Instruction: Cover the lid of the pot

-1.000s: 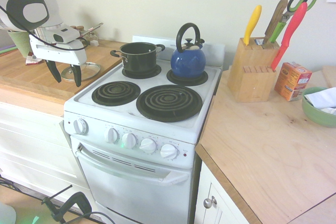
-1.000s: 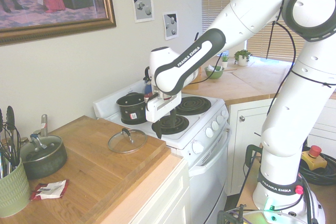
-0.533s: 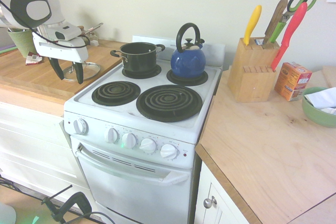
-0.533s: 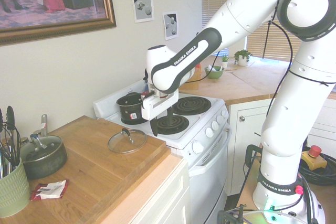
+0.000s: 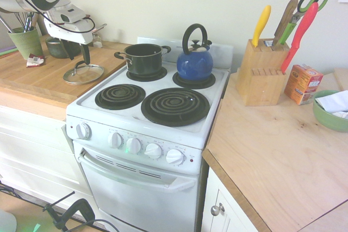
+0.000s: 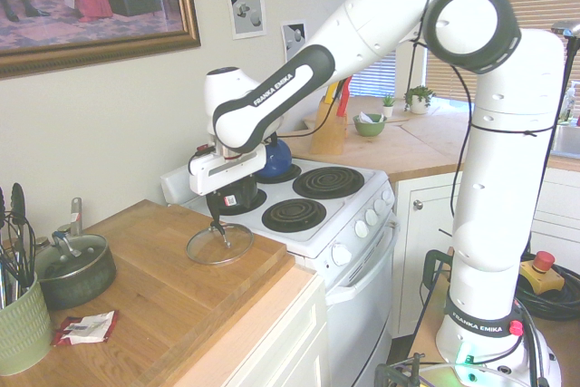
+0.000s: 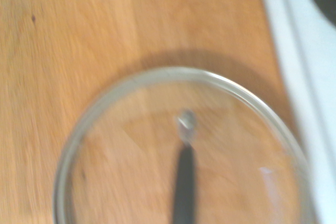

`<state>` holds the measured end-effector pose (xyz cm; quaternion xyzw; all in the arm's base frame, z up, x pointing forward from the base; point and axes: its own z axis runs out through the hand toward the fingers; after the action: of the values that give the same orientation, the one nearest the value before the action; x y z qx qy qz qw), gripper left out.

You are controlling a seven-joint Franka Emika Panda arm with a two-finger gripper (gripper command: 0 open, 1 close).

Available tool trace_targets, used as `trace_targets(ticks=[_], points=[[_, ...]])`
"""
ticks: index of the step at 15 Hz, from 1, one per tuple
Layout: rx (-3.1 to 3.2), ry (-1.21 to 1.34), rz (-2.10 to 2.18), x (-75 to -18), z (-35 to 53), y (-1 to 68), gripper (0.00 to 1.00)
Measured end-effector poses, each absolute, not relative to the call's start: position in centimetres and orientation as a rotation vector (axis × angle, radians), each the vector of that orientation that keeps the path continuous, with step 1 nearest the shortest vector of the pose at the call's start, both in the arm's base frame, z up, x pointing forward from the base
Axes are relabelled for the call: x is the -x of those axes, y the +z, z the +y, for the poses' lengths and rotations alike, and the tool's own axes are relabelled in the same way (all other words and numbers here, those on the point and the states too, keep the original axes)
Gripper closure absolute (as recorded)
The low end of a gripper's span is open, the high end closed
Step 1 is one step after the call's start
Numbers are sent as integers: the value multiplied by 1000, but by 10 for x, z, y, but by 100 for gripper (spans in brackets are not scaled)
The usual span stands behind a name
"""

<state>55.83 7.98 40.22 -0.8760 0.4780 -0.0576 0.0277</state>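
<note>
White enamel stove with black coil burners point(image 5: 144, 144) taken as landmark. Round clear glass lid with metal rim and dark loop handle point(image 5: 83, 74) lies on the wooden worktop point(image 6: 172, 289) just beside the stove, handle up. White two-finger gripper point(image 5: 74, 52) directly above the lid, near its handle; claw spread, nothing gripped. Glossy near-black pot with two side handles point(image 5: 143, 61) on the stove's back burner nearer the lid, uncovered. Blue kettle with black handle point(image 5: 195, 63) on the stove's other back burner. Same worktop, farther from the stove than the lid: dark-green lidded pot point(image 6: 74, 271), pale green ribbed utensil holder point(image 6: 22, 337), red-and-white packet point(image 6: 86, 327). Across the stove from the lid: pale wooden knife block point(image 5: 261, 74), orange-red box point(image 5: 303, 84), green bowl point(image 5: 330, 115) with white cloth point(image 5: 335, 102).
</note>
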Motion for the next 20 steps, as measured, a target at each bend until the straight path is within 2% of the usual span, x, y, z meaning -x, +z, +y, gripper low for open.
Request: trace_targets(ticks=[2,3,20], points=[[2696,-137,1511,-577,85,381,0],[2691,-126,1526,-585,87,373,100],[2663,-121,1599,-600,95,369,100]])
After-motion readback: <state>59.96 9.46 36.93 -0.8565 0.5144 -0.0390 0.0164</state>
